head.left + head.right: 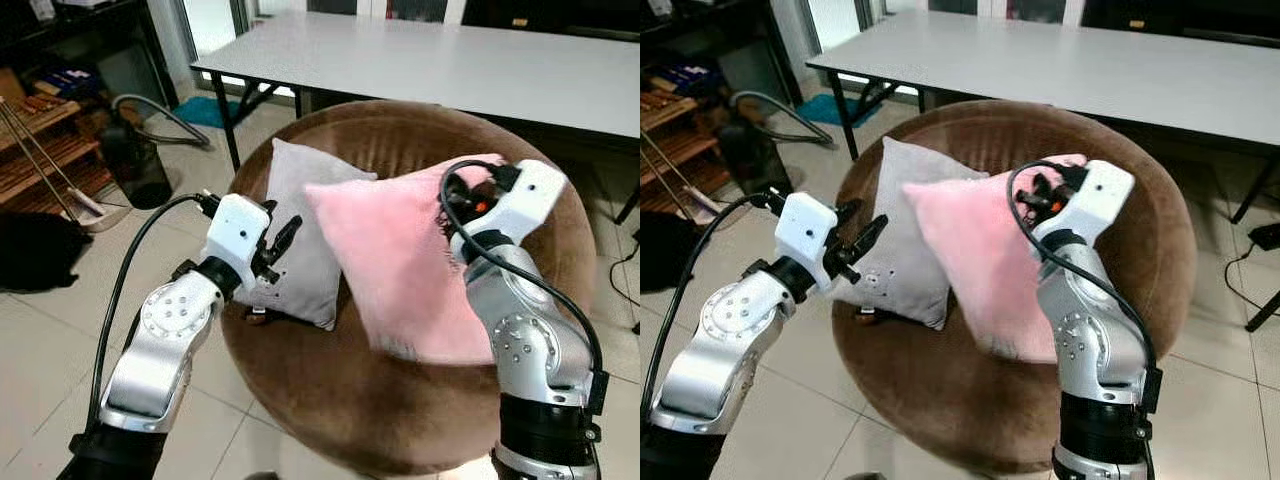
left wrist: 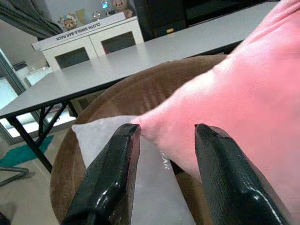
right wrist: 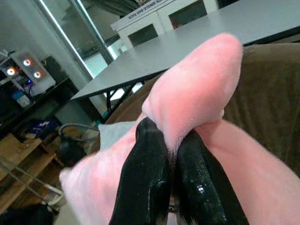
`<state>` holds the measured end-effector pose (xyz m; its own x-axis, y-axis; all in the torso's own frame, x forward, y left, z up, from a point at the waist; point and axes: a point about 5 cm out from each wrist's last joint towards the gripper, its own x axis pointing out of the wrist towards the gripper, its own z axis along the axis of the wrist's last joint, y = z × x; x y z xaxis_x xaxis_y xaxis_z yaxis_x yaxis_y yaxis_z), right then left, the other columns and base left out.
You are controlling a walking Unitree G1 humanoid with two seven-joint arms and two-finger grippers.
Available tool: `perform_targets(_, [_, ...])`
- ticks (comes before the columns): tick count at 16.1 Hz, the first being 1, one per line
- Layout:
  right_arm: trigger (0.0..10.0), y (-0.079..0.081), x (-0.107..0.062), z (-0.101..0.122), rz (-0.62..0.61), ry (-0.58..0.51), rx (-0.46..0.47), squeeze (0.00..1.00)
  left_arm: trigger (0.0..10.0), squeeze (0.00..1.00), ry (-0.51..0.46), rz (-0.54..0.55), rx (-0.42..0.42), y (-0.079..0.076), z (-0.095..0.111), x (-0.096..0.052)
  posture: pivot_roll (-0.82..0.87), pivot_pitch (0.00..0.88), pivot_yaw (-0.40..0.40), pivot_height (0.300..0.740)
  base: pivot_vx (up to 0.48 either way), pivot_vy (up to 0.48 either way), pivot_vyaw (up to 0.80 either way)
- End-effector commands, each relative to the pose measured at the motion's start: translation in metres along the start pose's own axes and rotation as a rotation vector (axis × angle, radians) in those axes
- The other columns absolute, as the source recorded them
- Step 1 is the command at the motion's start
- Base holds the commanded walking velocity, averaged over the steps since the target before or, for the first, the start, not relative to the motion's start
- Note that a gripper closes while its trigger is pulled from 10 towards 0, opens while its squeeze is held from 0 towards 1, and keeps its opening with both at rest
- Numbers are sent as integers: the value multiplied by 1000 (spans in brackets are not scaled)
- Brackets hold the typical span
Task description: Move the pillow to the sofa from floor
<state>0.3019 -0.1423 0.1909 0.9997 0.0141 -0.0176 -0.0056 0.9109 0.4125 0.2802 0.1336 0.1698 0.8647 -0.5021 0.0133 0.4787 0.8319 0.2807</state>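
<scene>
pink pillow (image 1: pixel 400 265) lies tilted on the round brown sofa (image 1: pixel 330 390), its lower edge on the seat, its upper corner raised toward the backrest. it overlaps the grey pillow (image 1: pixel 300 235), which leans against the backrest on the robot's left side. right pincer (image 3: pixel 171 154) is closed tight on the pink pillow's upper corner; a fold of pink fabric bulges above the two black fingers (image 3: pixel 145 173). left pincer (image 1: pixel 283 240) hovers in front of the grey pillow, fingers (image 2: pixel 115 173) spread apart with nothing between them; contact with the grey pillow cannot be confirmed. behind the sofa stands a grey counter (image 1: pixel 450 60) on black legs. to the robot's left on the tiled floor (image 1: pixel 60 340): a wooden rack (image 1: pixel 45 140), a black bin (image 1: pixel 135 165) and a hose (image 1: pixel 160 115)
</scene>
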Motion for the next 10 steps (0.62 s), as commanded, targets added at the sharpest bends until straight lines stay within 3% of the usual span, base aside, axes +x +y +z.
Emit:
perform_targets(1, [10000, 13, -1, 11, 46, -29, -19, 0, 10000, 0, 13, -11, -1, 1, -1, -7, -14, 41, 34, 740, 0, 0, 0])
perform_targets(4, [10000, 21, 12, -11, -12, 79, -41, 0, 10000, 0, 91, -83, -16, -6, -10, -31, 22, 102, 28, 740, 0, 0, 0])
perform_targets(6, [10000, 23, 24, -20, -43, 112, -41, 0, 10000, 0, 122, -98, -15, -7, -13, -38, 30, 122, 30, 740, 0, 0, 0])
perform_targets(8, [10000, 30, 54, -31, -105, 142, -31, 0, 10000, 0, 158, -106, 2, 1, -11, -53, 78, 196, 48, 740, 0, 0, 0])
perform_targets(10, [10000, 31, 68, -31, -139, 141, -30, 0, 10000, 0, 169, -108, 7, 3, -9, -57, 96, 211, 45, 740, 0, 0, 0])
